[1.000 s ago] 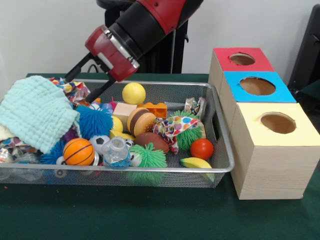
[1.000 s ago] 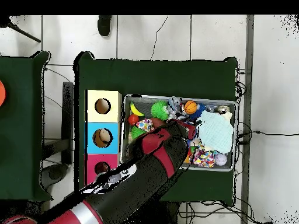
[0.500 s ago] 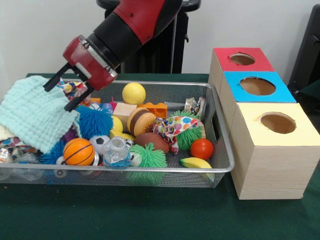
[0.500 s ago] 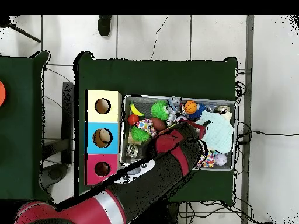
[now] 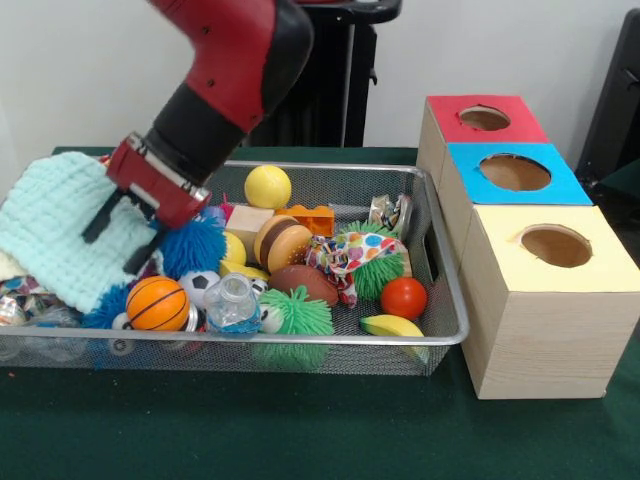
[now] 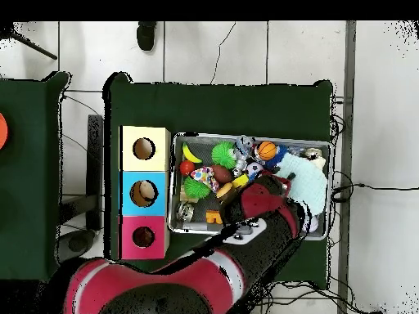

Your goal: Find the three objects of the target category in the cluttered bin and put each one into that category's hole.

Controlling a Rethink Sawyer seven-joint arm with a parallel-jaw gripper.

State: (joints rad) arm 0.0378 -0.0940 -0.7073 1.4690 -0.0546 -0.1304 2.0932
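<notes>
Two black fingers of the gripper (image 5: 120,232) stand spread, empty. They hang over the mint knitted cloth (image 5: 55,232) in the bin (image 5: 440,300).

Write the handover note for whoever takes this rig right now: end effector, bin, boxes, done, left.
End effector: open, empty, fingers down over the mint cloth at the bin's end farthest from the boxes.
Bin: full of clutter; basketball, red ball, yellow ball, toy burger and green spiky ball all inside.
Boxes: red, blue and yellow stand in a row beside the bin.
Done: nothing is held.
Left: find the three target objects, possibly under the cloth, and drop each into its hole.
</notes>
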